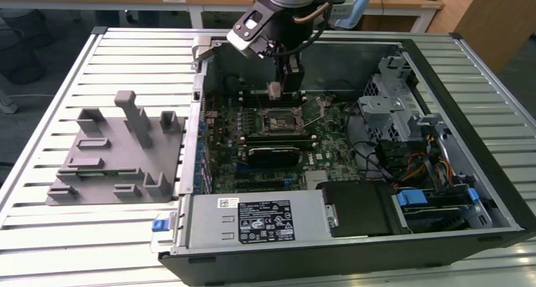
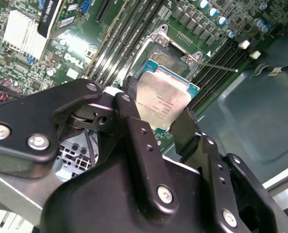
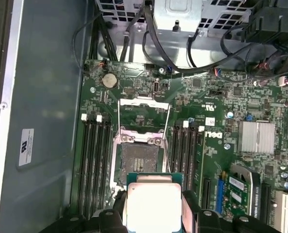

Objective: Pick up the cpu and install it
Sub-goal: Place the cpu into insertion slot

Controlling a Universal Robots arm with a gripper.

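Exterior view, noted: gripper [image 1: 282, 89] down inside the open computer case [image 1: 469, 193], over the motherboard [image 1: 322, 167], just beyond the CPU socket [image 1: 280, 120] on the side of the case's far wall. Small pale square at its tip: the cpu [image 1: 274, 90].

Second wrist view: black fingers [image 2: 134, 124] pressed in on the cpu, pinching it by two opposite edges. Held in the air above the socket, not seated. Flat square chip; dull silvery metal lid, lightly scuffed, with faint print too small to make out. Thin greenish rim around the lid, widest at the corners.

First wrist view: same silvery lid and narrow rim, gripped between the two fingers, overlapping one edge of the socket. Socket open and bare, dark contact field exposed. Load plate [image 3: 144, 116] swung back off it, thin metal lever [image 3: 119, 131] raised alongside. Black memory slots [image 3: 93, 160] flanking the socket on both sides.

Exterior view's left: grey plastic tray [image 1: 117, 155] with upright posts, flat on the slatted table [image 1: 50, 111], just beside the case wall and well apart from the gripper.
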